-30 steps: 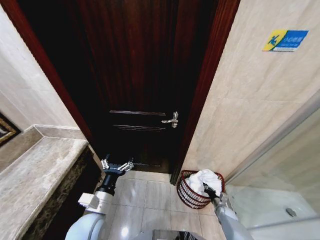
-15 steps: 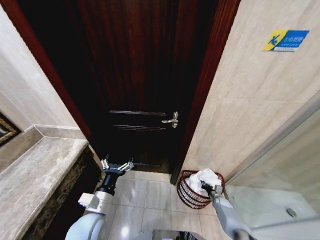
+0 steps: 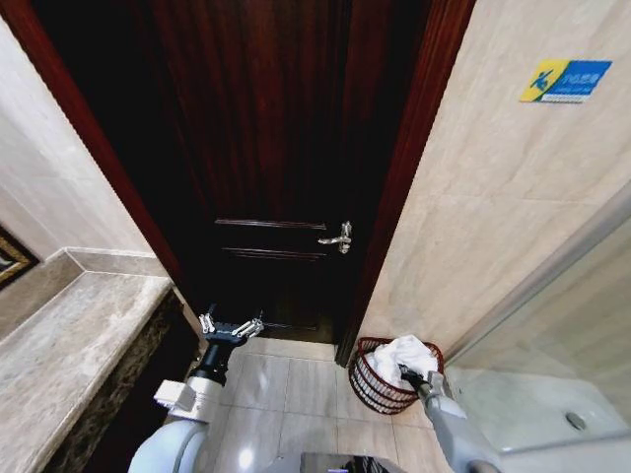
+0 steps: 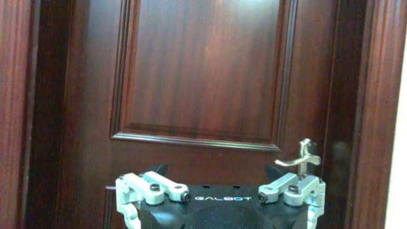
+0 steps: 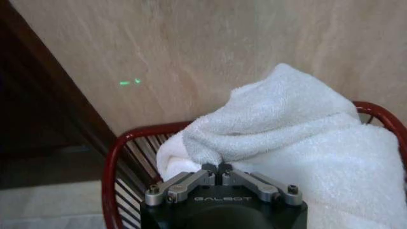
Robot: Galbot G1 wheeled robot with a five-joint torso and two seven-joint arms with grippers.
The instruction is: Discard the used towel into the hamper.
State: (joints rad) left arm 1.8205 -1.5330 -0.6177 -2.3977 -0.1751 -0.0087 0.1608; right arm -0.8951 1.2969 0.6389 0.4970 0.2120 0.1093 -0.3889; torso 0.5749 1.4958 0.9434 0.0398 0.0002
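The towel (image 3: 404, 357) is heaped white in the hamper (image 3: 373, 387), its bulk risen above the red rim (image 5: 109, 167) and nothing of it seen hanging outside. The hamper is stood on the tiled floor (image 3: 286, 394) in the corner where the dark door (image 3: 286, 177) frame meets the beige wall (image 3: 493, 227), close beside the shower glass.

The right claw (image 3: 411, 376) is set at the near side of the hamper, just over the rim, with the towel lying directly ahead of it and slightly above. In the right wrist view its tips (image 5: 217, 168) are pressed together, a fold of terry nipped between them or resting just against them; which of the two cannot be told with certainty. The relation that matters is judged to be this one: the cloth is already within the basket and the claw is at its edge, so release and retreat toward the robot are what is called for.

The left claw (image 3: 231, 328) is held spread and idle before the door, well apart from the hamper, near the bench (image 3: 69, 345).
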